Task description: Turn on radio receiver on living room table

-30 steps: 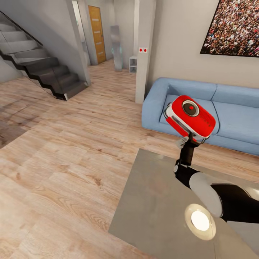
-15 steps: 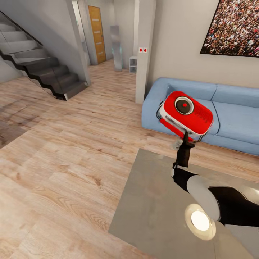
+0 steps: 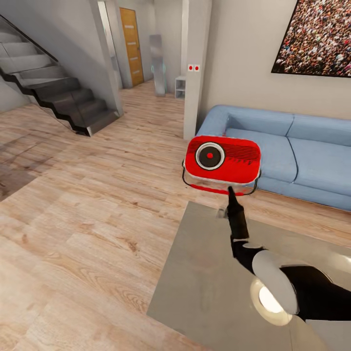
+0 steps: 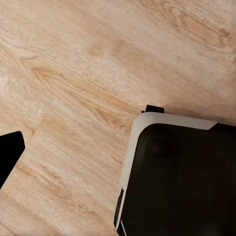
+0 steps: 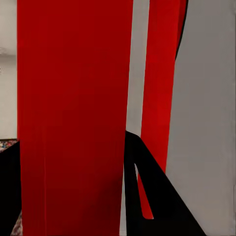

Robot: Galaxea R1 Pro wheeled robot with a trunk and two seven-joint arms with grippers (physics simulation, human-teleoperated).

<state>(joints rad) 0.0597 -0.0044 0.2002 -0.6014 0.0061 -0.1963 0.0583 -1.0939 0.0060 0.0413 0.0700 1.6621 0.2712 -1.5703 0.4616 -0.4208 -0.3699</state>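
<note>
The red radio receiver (image 3: 222,158) hangs in the air over the far edge of the glossy grey table (image 3: 204,282), level, with its round black dial facing me. My right gripper (image 3: 232,191) is shut on its lower edge from below, the arm reaching up from the lower right. In the right wrist view the red radio body (image 5: 73,118) is very close, with black fingers (image 5: 152,201) on either side of it. In the left wrist view a black tip (image 4: 9,152), perhaps one finger, shows over the plank floor.
The light-blue sofa (image 3: 302,151) stands just behind the radio, under the crowd picture (image 3: 317,36). A pillar (image 3: 195,68) rises left of the sofa, and dark stairs (image 3: 58,92) stand at the far left. Wood floor (image 3: 97,219) spreads left of the table. My base (image 4: 182,182) is below the left wrist.
The right gripper has carried the radio to the left and turned it from tilted to level, its dial now facing me squarely. The camera has not moved.
</note>
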